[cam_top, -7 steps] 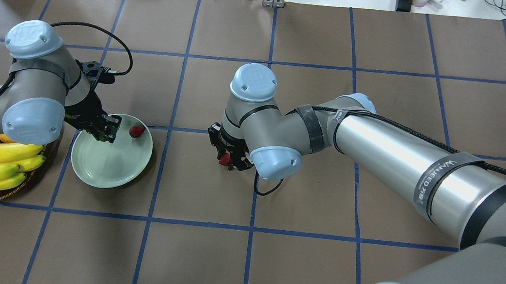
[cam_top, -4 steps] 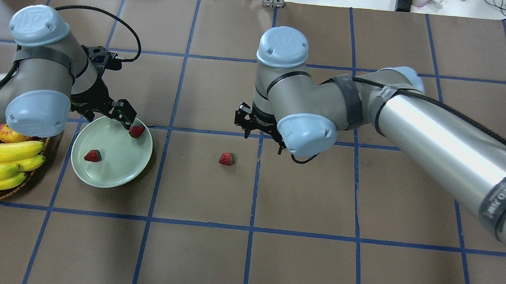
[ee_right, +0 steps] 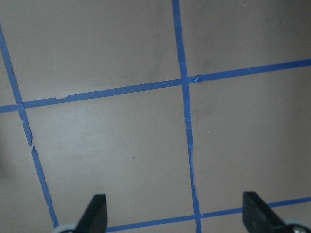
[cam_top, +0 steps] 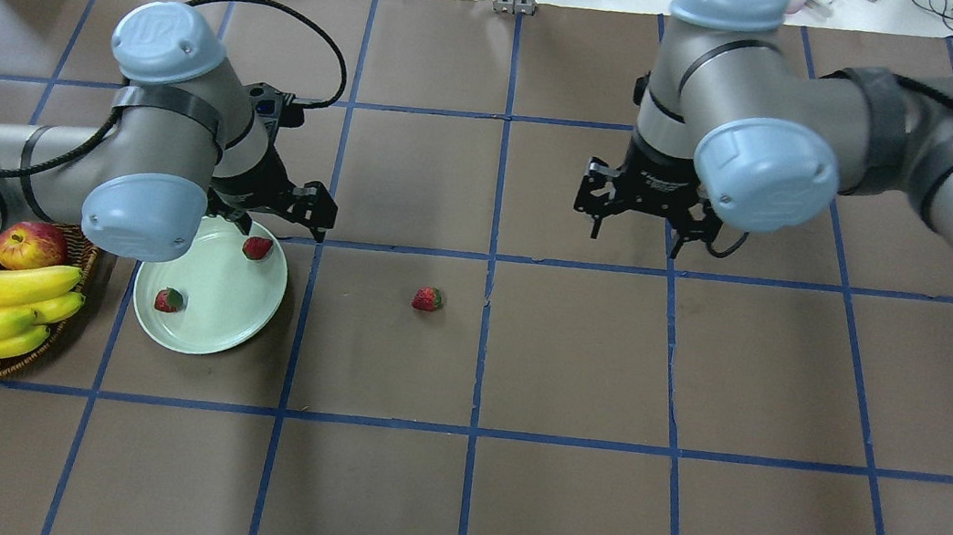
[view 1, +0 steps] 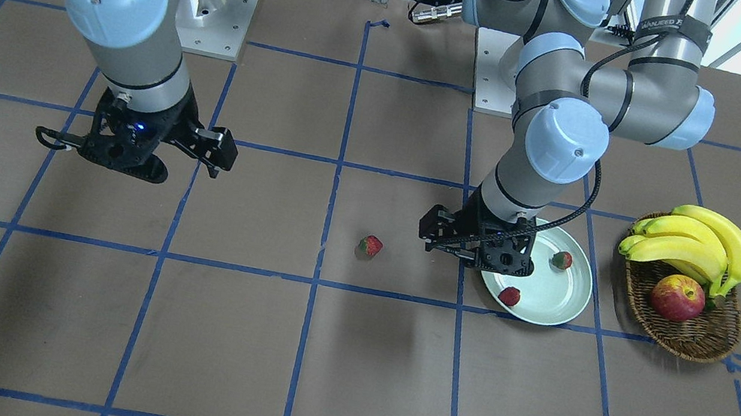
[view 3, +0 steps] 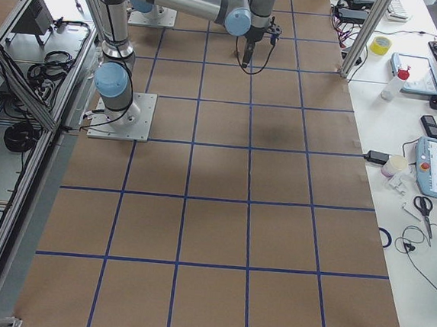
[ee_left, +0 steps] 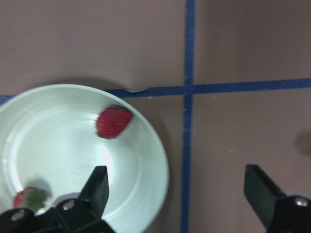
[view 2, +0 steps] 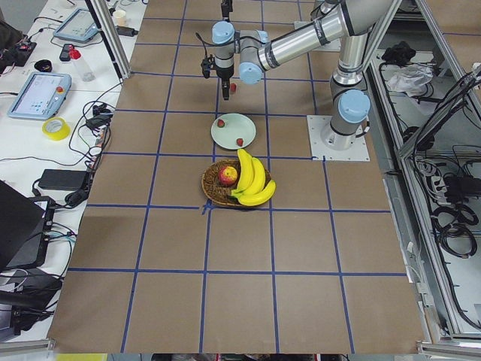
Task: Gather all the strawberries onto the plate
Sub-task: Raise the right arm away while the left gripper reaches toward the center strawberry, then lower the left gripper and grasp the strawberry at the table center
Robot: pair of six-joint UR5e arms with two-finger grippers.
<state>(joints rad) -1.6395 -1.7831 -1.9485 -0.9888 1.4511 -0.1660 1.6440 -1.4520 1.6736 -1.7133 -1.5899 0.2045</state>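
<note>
The mint-green plate (cam_top: 213, 299) lies at the left and shows in the front view (view 1: 558, 291) and the left wrist view (ee_left: 58, 145). Two strawberries lie in it, one at the far rim (cam_top: 257, 248) (view 1: 562, 259) (ee_left: 113, 122) and one at the near left (cam_top: 168, 300) (view 1: 510, 296) (ee_left: 28, 198). A third strawberry (cam_top: 427, 299) (view 1: 371, 245) lies on the bare table, right of the plate. My left gripper (cam_top: 281, 210) (view 1: 474, 249) (ee_left: 177, 194) is open and empty above the plate's far right rim. My right gripper (cam_top: 639, 220) (view 1: 152, 150) (ee_right: 175, 213) is open and empty, raised well to the far right of the third strawberry.
A brown wicker basket (cam_top: 13, 363) (view 1: 698, 338) with bananas (cam_top: 2, 302) and a red-yellow apple (cam_top: 30, 246) stands left of the plate. Blue tape lines cross the brown table. Cables and boxes lie beyond the far edge.
My right gripper left the table strawberry and rose away to the far right. My left gripper moved from over the plate to its far right rim. A second strawberry now shows in the plate.
</note>
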